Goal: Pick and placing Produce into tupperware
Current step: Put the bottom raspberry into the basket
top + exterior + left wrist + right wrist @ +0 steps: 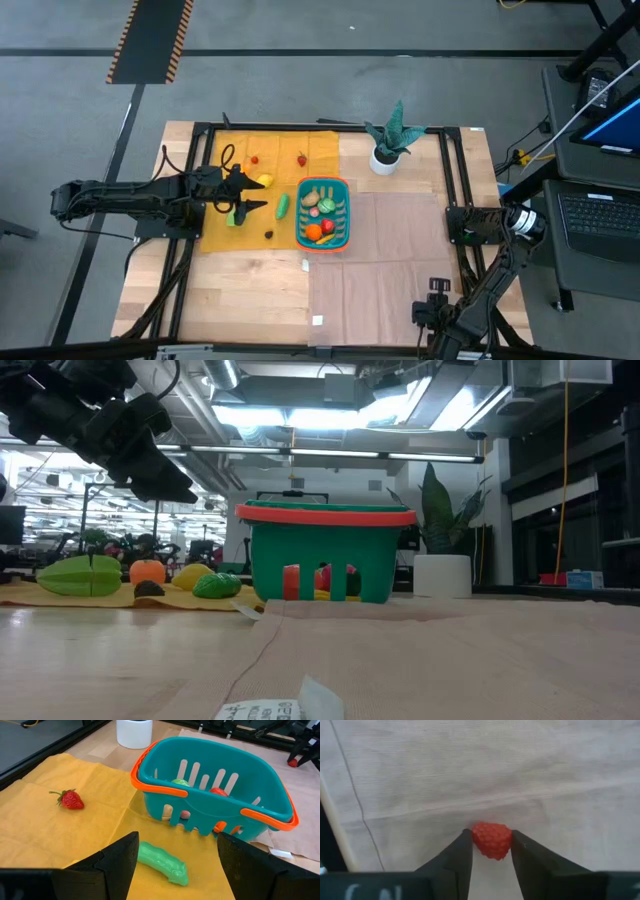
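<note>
Basket: teal basket [323, 213] mid-counter, straddling the yellow cloth's [222, 235] edge, produce inside.
Cucumber: green cucumber [161, 862] just beside the basket wall, open cloth around.
Left tool [252, 195]: spread wide above the cucumber.
Right tool [491, 851]: pinching a red raspberry [492, 839] at the counter's right side.

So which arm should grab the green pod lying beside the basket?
Left, probably. The left gripper is open and lined up over the green pod on the yellow cloth, just short of the teal basket. The right gripper is shut on a red berry at the table's right edge.
</note>
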You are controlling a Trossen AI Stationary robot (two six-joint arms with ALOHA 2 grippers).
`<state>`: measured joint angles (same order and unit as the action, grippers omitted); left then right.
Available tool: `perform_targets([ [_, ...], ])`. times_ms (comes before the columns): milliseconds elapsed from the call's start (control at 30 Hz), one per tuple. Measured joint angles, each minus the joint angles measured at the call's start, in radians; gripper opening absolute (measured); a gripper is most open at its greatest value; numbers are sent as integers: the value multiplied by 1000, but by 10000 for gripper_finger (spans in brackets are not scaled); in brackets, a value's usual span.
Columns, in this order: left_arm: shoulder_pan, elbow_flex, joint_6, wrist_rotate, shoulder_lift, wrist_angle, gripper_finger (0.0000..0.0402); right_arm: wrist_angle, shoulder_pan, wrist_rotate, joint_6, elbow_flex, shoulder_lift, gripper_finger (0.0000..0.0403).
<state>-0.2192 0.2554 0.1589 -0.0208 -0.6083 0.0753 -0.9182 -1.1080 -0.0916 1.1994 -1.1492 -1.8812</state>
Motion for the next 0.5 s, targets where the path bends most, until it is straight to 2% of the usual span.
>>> perform_targets([
  [500, 0, 0, 0, 0, 0, 1, 261, 2, 0, 2, 0, 3, 3, 114],
])
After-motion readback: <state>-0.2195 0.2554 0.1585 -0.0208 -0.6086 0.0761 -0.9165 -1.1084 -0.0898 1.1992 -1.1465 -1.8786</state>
